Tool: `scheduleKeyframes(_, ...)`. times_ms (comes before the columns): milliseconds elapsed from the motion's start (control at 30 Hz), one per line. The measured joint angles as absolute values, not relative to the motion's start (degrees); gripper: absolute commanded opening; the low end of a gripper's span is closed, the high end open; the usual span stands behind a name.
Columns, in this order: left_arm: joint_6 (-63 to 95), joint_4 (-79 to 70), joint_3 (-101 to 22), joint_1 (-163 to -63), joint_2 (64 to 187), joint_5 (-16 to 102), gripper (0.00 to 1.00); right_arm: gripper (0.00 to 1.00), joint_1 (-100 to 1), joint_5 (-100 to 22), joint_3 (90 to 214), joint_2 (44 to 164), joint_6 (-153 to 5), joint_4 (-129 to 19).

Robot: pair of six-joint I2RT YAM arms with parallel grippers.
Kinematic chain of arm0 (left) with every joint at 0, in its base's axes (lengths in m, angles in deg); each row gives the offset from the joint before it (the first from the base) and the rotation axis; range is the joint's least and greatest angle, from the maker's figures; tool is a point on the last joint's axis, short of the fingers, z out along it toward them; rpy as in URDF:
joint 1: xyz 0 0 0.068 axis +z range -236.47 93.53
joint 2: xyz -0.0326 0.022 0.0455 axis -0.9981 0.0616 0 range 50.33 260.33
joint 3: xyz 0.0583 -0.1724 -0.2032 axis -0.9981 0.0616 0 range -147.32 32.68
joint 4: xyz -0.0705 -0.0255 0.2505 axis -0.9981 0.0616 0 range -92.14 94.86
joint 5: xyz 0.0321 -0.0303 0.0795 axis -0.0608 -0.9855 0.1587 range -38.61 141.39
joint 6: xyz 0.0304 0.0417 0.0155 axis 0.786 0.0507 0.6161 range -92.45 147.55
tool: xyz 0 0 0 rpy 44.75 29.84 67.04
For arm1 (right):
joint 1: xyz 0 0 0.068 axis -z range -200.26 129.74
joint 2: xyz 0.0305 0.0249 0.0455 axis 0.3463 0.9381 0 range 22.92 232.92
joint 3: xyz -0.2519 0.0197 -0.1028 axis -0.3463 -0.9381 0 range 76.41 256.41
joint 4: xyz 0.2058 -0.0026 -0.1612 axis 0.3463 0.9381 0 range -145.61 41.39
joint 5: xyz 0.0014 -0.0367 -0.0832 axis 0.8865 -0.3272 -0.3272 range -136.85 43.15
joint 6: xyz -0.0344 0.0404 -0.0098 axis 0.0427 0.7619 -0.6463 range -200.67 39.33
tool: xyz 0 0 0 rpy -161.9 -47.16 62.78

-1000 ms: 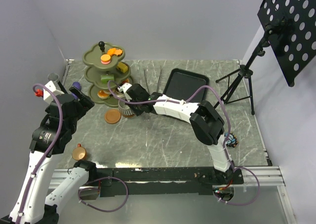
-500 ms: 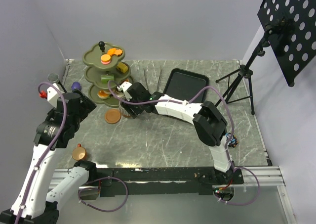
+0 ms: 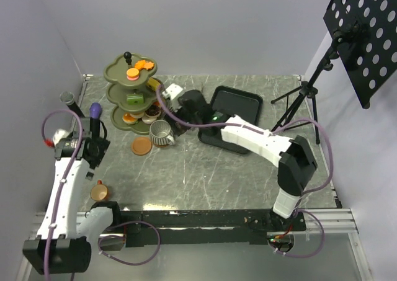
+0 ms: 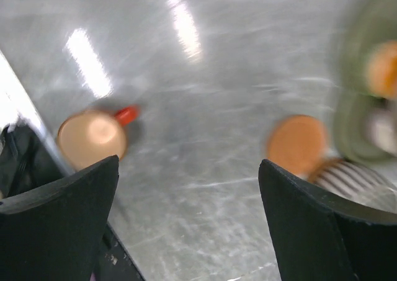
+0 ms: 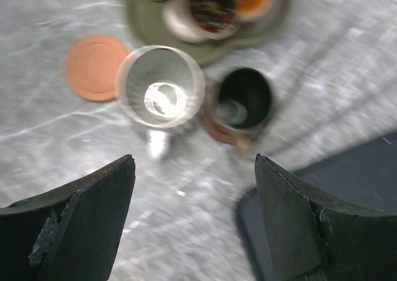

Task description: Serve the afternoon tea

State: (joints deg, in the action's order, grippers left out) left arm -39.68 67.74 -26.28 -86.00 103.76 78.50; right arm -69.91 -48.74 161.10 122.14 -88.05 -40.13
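A grey marbled table [image 3: 248,169] is carrying the stand [image 3: 131,95] at its far left corner, pastries [image 3: 132,74] sitting on its tiers. The striped cup [image 5: 160,85] is sitting just in front of the stand, with a bare saucer [image 5: 94,67] beside it. The dark cup [image 5: 244,98] is resting on a brown saucer [image 5: 214,129] near the tray [image 3: 232,110]. The copper cup [image 4: 92,137] is sitting well apart by the near left edge. The right gripper [image 5: 192,169] is hovering over the two cups, jaws spread wide and holding nothing. The left gripper [image 4: 188,169] is gaping empty too.
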Motion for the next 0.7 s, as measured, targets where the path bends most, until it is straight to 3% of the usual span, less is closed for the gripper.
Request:
scheduleKeyframes(167, -49.4, 70.35, -16.33, -83.49, 104.31, 73.61, 0.88, 0.84, -62.8, -48.56, 159.59, 118.43, -88.05, -38.27)
scheduleKeyframes(333, -57.84, 71.9, -16.2, -83.44, 105.14, 74.2, 0.84, 0.84, -55.48, -48.13, 157.36, 113.73, -88.03, -37.42)
scheduleKeyframes(700, -68.22, 72.55, -9.86, -80.62, 102.32, 76.93, 0.8, 0.84, -51.83, -46.33, 152.81, 107.57, -88.47, -36.96)
